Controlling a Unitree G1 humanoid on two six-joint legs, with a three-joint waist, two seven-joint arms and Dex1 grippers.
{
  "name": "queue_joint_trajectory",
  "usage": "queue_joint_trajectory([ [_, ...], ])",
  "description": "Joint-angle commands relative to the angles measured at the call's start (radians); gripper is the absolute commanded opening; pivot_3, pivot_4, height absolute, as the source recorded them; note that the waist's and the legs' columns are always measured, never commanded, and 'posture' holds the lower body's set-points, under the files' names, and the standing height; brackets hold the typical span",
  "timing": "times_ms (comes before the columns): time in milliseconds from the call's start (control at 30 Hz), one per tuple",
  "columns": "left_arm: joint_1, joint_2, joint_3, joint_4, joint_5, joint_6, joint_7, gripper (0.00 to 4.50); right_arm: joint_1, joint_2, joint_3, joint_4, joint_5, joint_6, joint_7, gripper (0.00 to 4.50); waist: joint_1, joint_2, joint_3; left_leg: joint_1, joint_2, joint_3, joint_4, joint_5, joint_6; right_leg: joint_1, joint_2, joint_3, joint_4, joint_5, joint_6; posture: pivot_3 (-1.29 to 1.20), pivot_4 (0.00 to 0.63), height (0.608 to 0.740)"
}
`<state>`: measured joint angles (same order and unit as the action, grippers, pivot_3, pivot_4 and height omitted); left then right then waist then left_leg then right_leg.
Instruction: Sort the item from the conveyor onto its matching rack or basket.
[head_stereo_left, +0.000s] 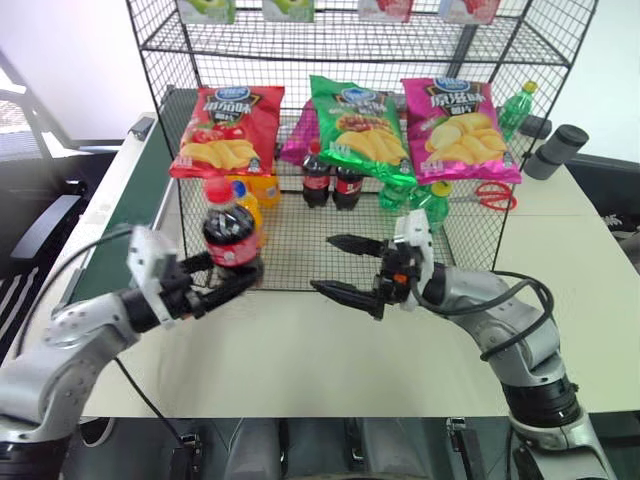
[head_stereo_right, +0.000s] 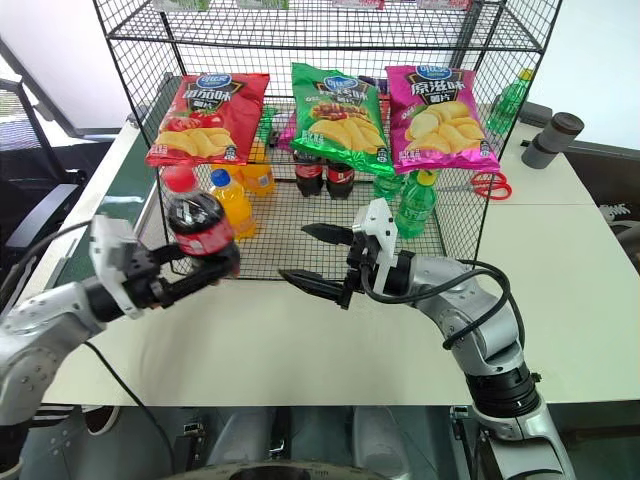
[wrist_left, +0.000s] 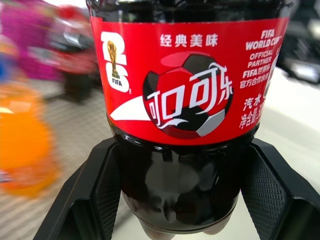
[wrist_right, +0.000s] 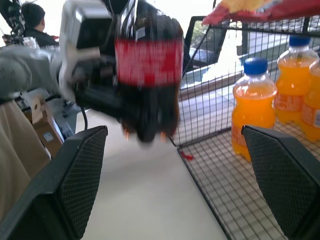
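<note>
My left gripper is shut on the lower body of the item, a cola bottle with a red cap and red label. The bottle is held upright above the pale table, just in front of the rack's open bottom tier. In the left wrist view the black fingers press both sides of the dark bottle. My right gripper stands open a short way to the right, pointing at the bottle, with nothing between its fingers. The conveyor runs along the far left.
Two cola bottles, orange-drink bottles and green bottles stand on the rack's bottom tier, with chip bags above them. Red scissors and a grey cylinder lie at the right. A person sits far off.
</note>
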<state>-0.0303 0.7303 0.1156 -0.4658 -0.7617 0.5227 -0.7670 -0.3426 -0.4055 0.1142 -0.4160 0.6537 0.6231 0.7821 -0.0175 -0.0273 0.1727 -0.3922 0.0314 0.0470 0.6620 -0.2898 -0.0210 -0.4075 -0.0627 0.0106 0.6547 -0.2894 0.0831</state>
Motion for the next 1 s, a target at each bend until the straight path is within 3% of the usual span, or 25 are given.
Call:
queue_joint_trajectory([
  [33,-0.073,-0.023,-0.054,-0.001,0.024,-0.017,-0.049,2.84,-0.016,0.018,0.032,-0.034,-0.009,0.001,-0.021,4.50,0.002,0.000,0.000,0.000,0.000,0.000,0.000,0.000,0.000,0.000,0.000,0.000,0.000,0.000,0.000,0.00,0.150,0.740],
  [433,-0.179,-0.070,-0.171,0.030,0.122,-0.027,-0.125,2.84,-0.033,0.086,0.064,-0.012,0.012,0.055,-0.060,4.50,0.002,0.000,0.000,-0.001,0.000,0.000,0.001,0.000,0.000,0.000,0.003,0.000,0.000,0.002,0.003,0.00,0.150,0.740],
  [600,-0.177,-0.077,-0.166,0.028,0.139,-0.028,-0.132,2.84,-0.029,0.099,0.046,-0.008,0.039,0.072,-0.061,2.94,0.002,0.000,0.000,-0.001,0.000,0.000,0.001,0.000,0.001,0.000,0.004,0.000,0.000,0.002,0.004,0.00,0.150,0.740],
  [800,-0.172,-0.087,-0.158,0.025,0.127,-0.004,-0.127,2.84,-0.030,0.098,0.052,-0.006,0.013,0.055,-0.065,2.93,0.002,0.000,0.000,-0.001,0.000,0.000,0.002,0.000,0.001,0.000,0.004,0.000,0.000,0.002,0.004,0.00,0.150,0.740],
  [900,-0.169,-0.087,-0.148,0.023,0.127,0.008,-0.116,4.21,-0.029,0.100,0.053,-0.002,-0.001,0.042,-0.070,2.93,0.002,0.000,0.000,-0.001,0.000,0.000,0.002,0.000,0.001,0.000,0.005,0.000,0.000,0.002,0.004,0.00,0.150,0.740],
  [933,-0.163,-0.083,-0.148,0.026,0.147,-0.001,-0.108,4.46,-0.029,0.101,0.052,0.003,-0.015,0.029,-0.075,2.93,0.002,0.000,0.000,-0.001,0.000,0.000,0.002,0.000,0.001,0.000,0.005,0.000,0.000,0.002,0.004,0.00,0.150,0.740],
  [1000,-0.139,-0.070,-0.141,0.032,0.178,-0.011,-0.095,4.46,-0.026,0.103,0.046,0.021,-0.055,-0.009,-0.092,2.93,0.002,0.000,0.000,-0.001,0.000,0.000,0.002,0.000,0.001,0.000,0.005,0.000,0.000,0.002,0.004,0.00,0.150,0.740],
])
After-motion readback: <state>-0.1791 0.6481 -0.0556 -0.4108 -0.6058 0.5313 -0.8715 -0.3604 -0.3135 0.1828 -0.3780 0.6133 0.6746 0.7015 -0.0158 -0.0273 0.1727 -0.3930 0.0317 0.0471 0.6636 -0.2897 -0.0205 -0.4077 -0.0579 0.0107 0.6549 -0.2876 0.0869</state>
